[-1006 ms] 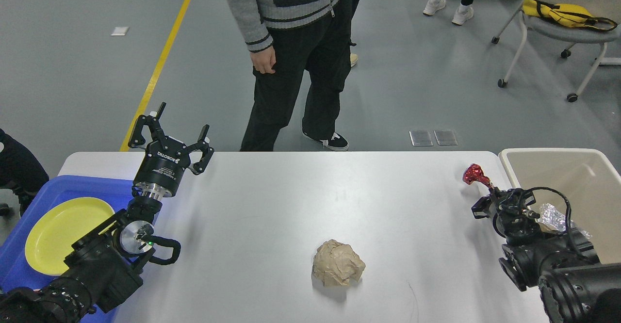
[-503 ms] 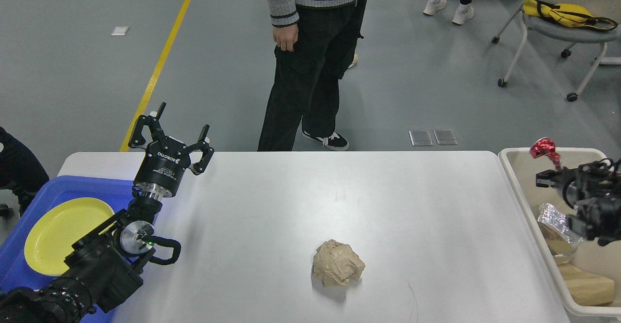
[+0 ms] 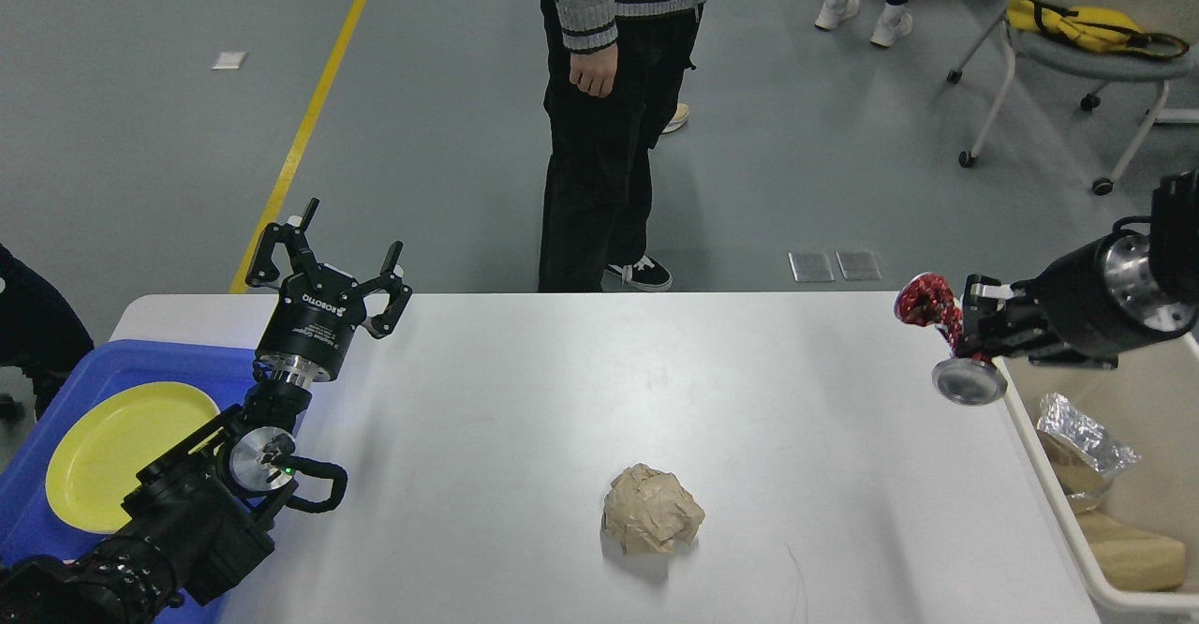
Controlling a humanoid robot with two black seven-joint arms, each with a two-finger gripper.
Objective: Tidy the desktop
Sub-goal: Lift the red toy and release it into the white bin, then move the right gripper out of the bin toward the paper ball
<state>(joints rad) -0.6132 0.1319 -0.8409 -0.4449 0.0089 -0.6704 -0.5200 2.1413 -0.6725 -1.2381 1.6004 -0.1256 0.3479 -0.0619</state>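
The desktop (image 3: 768,399) now holds only a crumpled paper ball (image 3: 652,509) near its front edge, since the right gripper (image 3: 965,324), clamped on a red can (image 3: 923,298), swung back from the bin (image 3: 1049,474) to the desktop's right edge, can undropped, while the left gripper (image 3: 348,254) waits spread open at the far-left corner.

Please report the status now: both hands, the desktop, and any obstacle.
Left hand open, idle. Right hand shut on red can near bin. Desktop: paper ball remains. Nothing blocking.

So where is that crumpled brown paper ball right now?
The paper ball lies on the white desktop, near its front edge, between the two arms.
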